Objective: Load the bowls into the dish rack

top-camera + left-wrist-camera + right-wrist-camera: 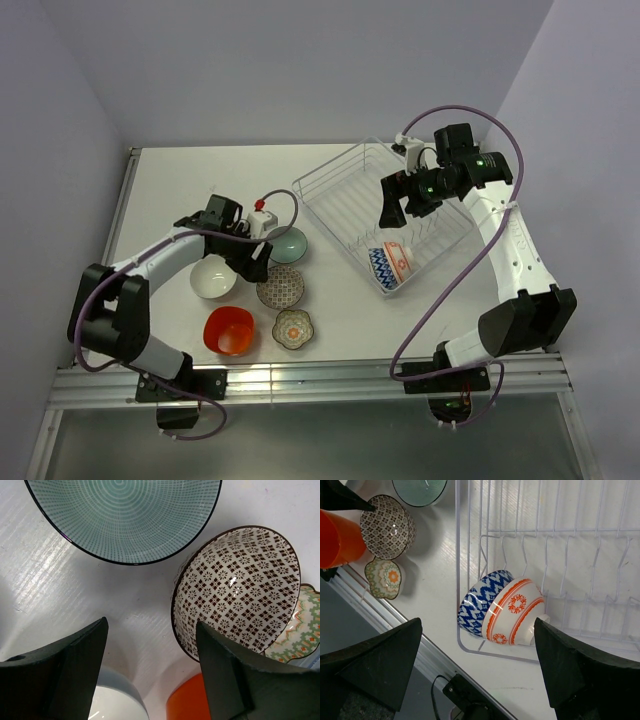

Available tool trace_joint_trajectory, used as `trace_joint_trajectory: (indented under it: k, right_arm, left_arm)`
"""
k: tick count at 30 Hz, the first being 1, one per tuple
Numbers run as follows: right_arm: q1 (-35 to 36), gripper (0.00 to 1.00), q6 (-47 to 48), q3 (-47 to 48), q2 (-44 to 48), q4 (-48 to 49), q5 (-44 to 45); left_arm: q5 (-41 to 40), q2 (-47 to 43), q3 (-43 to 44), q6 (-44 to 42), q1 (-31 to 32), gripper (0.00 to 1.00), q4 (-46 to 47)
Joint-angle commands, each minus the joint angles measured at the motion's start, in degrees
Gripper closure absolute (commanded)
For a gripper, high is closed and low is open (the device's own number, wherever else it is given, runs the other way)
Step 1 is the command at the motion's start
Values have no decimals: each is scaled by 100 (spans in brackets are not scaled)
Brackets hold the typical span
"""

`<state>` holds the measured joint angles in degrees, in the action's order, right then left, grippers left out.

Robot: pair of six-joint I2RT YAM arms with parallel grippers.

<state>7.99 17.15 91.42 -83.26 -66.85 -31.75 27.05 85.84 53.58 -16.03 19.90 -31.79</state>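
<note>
The wire dish rack [345, 195] stands at the right. At its near end, a blue zigzag bowl [477, 602] and an orange-patterned bowl [515, 612] lean on edge side by side. My right gripper [393, 210] hangs open above them, holding nothing. On the table at the left lie a pale teal bowl [125, 515], a grey-brown patterned bowl [235, 585], a white bowl [115, 702], an orange-red bowl [185, 700] and a flower-shaped bowl [300, 630]. My left gripper [152, 630] is open over the bare table among them, its right finger [225, 665] close to the grey-brown bowl's rim.
The table's metal front rail [310, 380] runs just in front of the orange-red bowl [229, 330] and the flower-shaped bowl [294, 328]. Most of the rack's tines [545, 540] hold nothing. Purple walls close in on the left, back and right.
</note>
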Motion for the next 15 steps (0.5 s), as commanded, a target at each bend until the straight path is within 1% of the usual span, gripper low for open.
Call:
trace_joint_trajectory:
  k: [1, 5, 8, 9, 14, 15]
  right_arm:
    - [-34, 0, -80, 175, 196, 181, 2]
    - [-43, 0, -124, 105, 205, 234, 28]
    - [-34, 0, -168, 78, 205, 260, 72]
    - [-34, 0, -177, 61, 205, 269, 90]
    - [-34, 0, -150, 25, 214, 269, 151]
    - [-34, 0, -168, 25, 214, 278, 151]
  left_arm:
    - [-7, 29, -32, -111, -13, 24, 190]
    - [-24, 335, -67, 47, 40, 28, 384]
    - [-103, 599, -67, 311, 58, 35, 568]
    - [-121, 644, -76, 398, 58, 37, 656]
    - [-209, 688, -225, 443, 251, 41, 867]
    - [-200, 679, -225, 487, 277, 45, 885]
